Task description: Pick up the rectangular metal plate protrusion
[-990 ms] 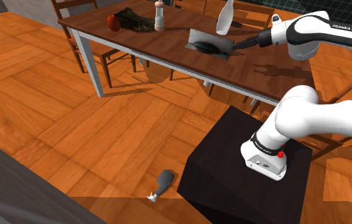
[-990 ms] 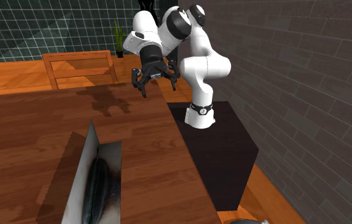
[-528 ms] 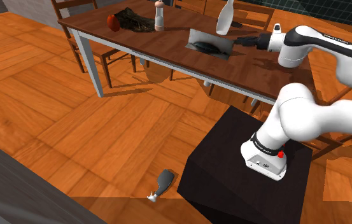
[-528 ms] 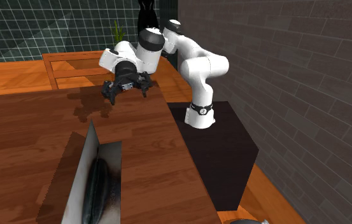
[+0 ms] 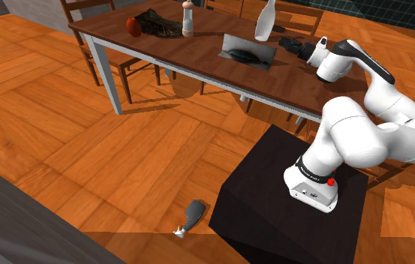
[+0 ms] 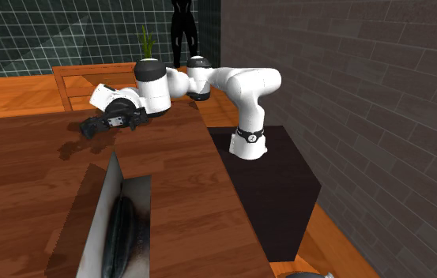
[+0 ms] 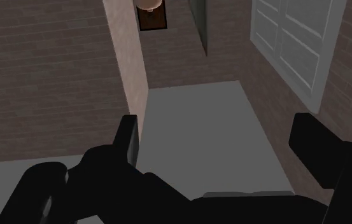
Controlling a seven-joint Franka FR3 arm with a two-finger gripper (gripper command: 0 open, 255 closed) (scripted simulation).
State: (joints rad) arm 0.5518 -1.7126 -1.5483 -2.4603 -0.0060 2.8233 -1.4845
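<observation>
End effector (image 7: 217, 127): fingers wide apart, nothing between them, low over the surface.
Metal plate (image 5: 248, 51): near the end effector and apart from it, with one wall upright. Its long axis follows the surface's long edge, one short end towards the end effector.
Surface (image 5: 160, 46): dark brown wood.
Room: orange wood floor (image 5: 63, 142), grey brick wall (image 6: 367, 95).

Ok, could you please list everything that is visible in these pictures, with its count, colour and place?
table: one, dark brown top, grey legs, under everything below.
metal plate: one, grey, on the table.
long object: one, dark, on the plate.
bottle: one, white, behind the plate.
shaker: one, white and brown, on the table.
round object: one, red-brown, on the table.
heap: one, dark, beside the round object.
chairs: several, brown, around the table.
grey object: one, on the floor by the stand.
stand: one, black.
arm: one, white.
tool: one, black, open, over the table.
</observation>
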